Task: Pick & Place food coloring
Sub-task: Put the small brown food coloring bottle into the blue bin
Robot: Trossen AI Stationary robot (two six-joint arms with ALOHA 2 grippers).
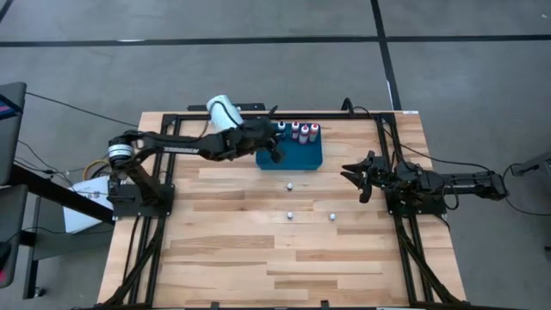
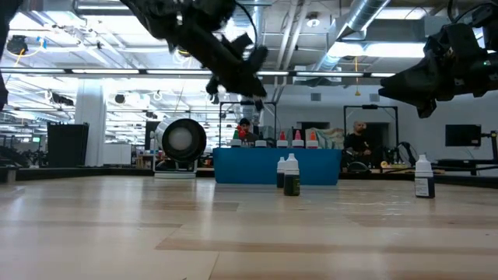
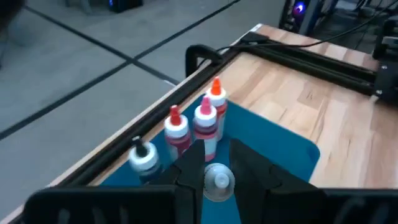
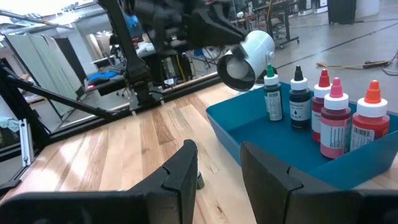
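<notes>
The blue tray (image 1: 303,158) sits at the table's far middle. A row of tiny food coloring bottles (image 1: 300,131) stands on its floor: dark-capped (image 3: 143,157), red (image 3: 176,127), pink (image 3: 205,121) and orange (image 3: 216,96). In the right wrist view a green-topped bottle (image 4: 271,93) stands at the row's end. My left gripper (image 1: 275,153) holds a small white-capped bottle over the tray. Its fingers are on either side of the bottle's pale-rimmed cap (image 3: 217,180). My right gripper (image 1: 358,179) waits open at the table's right, clear of everything.
Three more small dark bottles with white caps stand loose on the wood nearer than the tray (image 1: 290,183) (image 1: 291,214) (image 1: 331,215). A big white cylinder (image 1: 222,110) lies at the far edge, left of the tray. A black frame rail (image 1: 258,114) runs along the table's edges.
</notes>
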